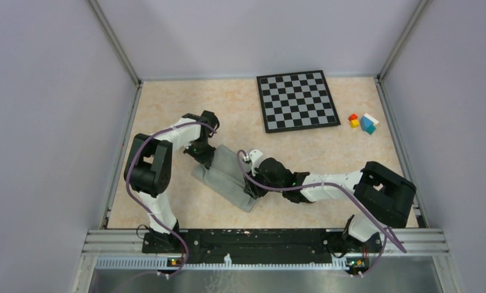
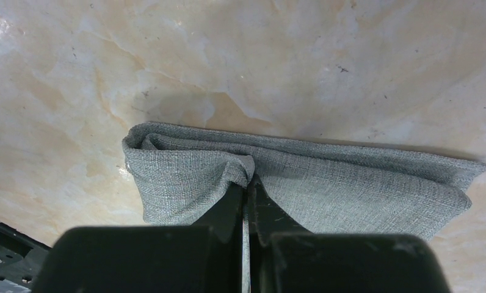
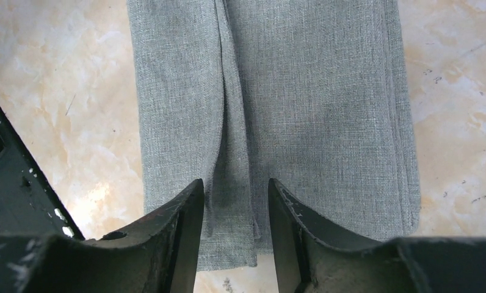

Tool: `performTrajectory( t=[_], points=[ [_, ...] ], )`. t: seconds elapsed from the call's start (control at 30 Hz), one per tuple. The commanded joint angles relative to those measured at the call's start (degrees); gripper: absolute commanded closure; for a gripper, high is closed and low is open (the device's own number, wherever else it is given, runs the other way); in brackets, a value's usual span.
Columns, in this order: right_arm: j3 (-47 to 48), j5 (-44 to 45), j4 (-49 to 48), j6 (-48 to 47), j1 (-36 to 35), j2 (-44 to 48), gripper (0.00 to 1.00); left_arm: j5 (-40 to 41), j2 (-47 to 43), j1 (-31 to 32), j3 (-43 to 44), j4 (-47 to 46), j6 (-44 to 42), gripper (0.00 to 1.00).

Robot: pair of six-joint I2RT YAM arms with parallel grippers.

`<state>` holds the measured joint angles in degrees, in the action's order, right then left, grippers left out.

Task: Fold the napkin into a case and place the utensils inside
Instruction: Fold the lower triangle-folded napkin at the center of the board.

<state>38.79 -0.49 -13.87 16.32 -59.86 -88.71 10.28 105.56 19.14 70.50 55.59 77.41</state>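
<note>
Your left pincer (image 2: 248, 182) pinches a fold at the far end of the folded napkin (image 1: 225, 174), lying on the counter (image 1: 326, 152) left of centre. Your right pincer (image 3: 235, 188) stands spread over its near end.

So the napkin (image 1: 228, 177) lies folded into a long strip on the table (image 1: 167, 116), a bit left of centre and running diagonally from far-left to near-right. The chessboard (image 1: 297, 101) sits well behind it toward the back wall, with the little blocks (image 1: 362, 122) just right of the board. The left gripper (image 1: 202, 152) is on the strip's far end, pinched onto a bunched bit of cloth, and the right gripper (image 1: 251, 190) is at the near end, fingers apart on either side of a raised fold running along the strip.
</note>
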Motion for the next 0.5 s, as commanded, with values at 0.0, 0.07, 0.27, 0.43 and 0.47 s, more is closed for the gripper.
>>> performTrajectory(
  t=[0.0, 0.07, 0.27, 0.43, 0.47],
  points=[
    [0.19, -0.43, -2.81, 0.71, -0.35, -0.82, 0.55, 0.26, -0.77, -0.41, 1.76, -2.08, -1.73, 0.97],
    [0.38, -1.33, -3.15, 0.82, -0.39, -1.26, 0.54, 0.25, -1.27, -0.42, 1.5, -2.32, -1.82, 0.87],
    [1.53, 2.47, -1.29, 2.15, -0.35, -3.64, 0.61, -1.05, -3.81, -0.37, 2.81, -3.33, -5.82, 0.42],
    [2.12, 4.61, 0.34, 3.36, -0.35, -4.75, 0.76, -4.51, -10.99, -0.33, 3.77, -8.31, -16.66, 0.17],
    [2.17, 4.65, 0.41, 3.45, -0.35, -5.0, 0.78, -5.76, -12.51, -0.4, 3.57, -9.55, -19.29, 0.15]
  ],
)
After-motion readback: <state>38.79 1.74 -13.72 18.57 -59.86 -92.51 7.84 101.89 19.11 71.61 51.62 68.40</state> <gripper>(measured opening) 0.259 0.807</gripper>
